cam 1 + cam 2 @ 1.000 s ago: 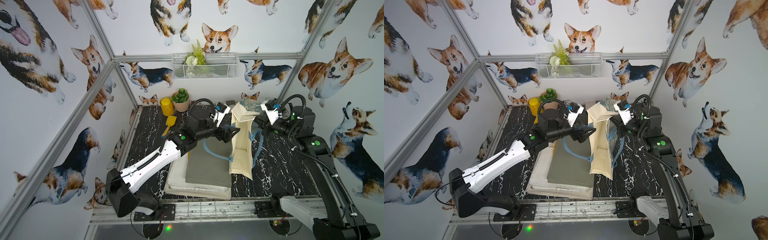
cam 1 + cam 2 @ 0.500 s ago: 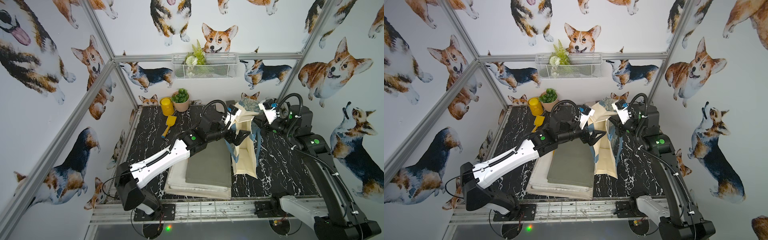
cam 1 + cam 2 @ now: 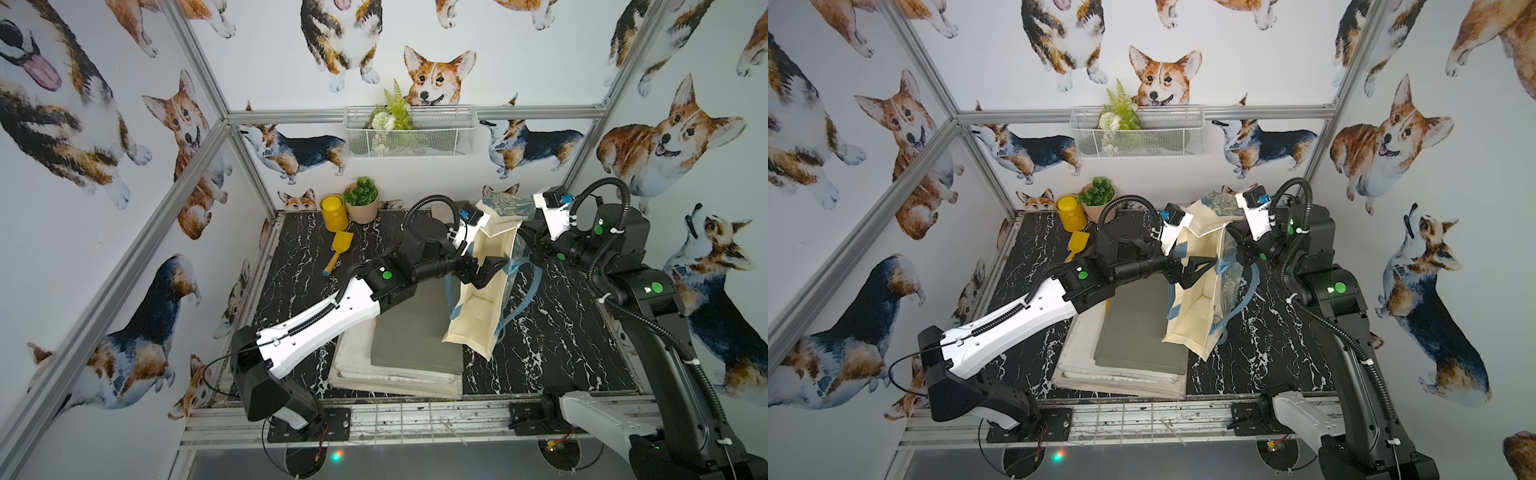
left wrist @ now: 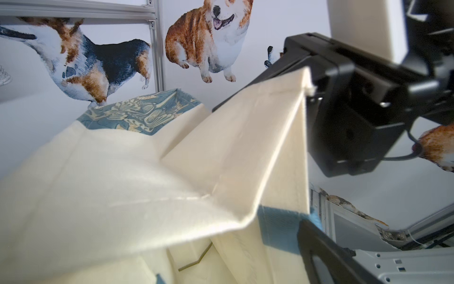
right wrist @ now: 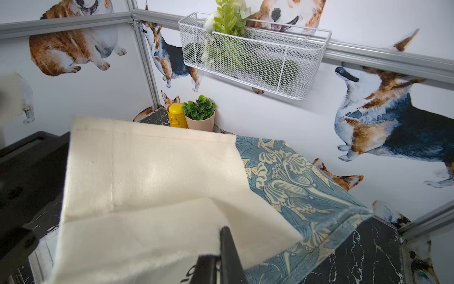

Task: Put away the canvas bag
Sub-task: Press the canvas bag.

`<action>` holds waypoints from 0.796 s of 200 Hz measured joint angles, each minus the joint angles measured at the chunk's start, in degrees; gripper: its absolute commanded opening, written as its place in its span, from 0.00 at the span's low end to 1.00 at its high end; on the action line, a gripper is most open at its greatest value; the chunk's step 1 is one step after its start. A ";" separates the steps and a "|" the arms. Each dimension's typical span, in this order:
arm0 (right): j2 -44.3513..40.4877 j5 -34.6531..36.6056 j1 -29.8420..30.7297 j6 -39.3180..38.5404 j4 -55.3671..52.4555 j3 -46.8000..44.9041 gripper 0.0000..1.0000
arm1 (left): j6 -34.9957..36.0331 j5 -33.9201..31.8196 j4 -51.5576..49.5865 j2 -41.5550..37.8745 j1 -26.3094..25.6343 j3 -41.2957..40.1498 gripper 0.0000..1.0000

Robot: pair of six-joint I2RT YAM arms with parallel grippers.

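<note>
1. Top views both show you the tabletop (image 3: 291, 257), black marble, filling the middle of the frame.
2. A stack of folded cloths (image 3: 399, 365) lies at lower centre, with a grey-green piece uppermost.
3. The canvas bag (image 3: 478, 316) hangs right of centre with its cream lining toward the camera. Its lower end overlaps the stack's right edge, but you can't tell whether it rests there. I judge it light, soft and floppy. It will sag and swing wherever you leave it unsupported, and only the hemmed rim looks at all stiff. Take hold along that rim, on both sides, rather than mid-panel.
4. The left tool (image 3: 484, 270) is spread wide at the bag's mouth, its jaws apparently straddling the left wall and clamping nothing.
5. The right tool (image 5: 222, 246) is pinched tight on the bag's upper edge, at the bottom of the right wrist view, and carries the bag.
6. The blue handles (image 3: 451, 293) dangle loose below the rim. Expect them to snag.
</note>
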 measured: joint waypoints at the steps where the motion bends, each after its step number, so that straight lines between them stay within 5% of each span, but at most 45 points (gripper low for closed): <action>1: 0.04 0.11 0.00 0.04 -0.11 0.00 0.00 | 0.02 0.00 0.00 0.00 -0.02 0.02 1.00; 159: 0.46 7.98 3.67 3.04 -2.34 0.00 0.00 | -0.11 -0.39 -0.35 5.64 -1.77 5.49 1.00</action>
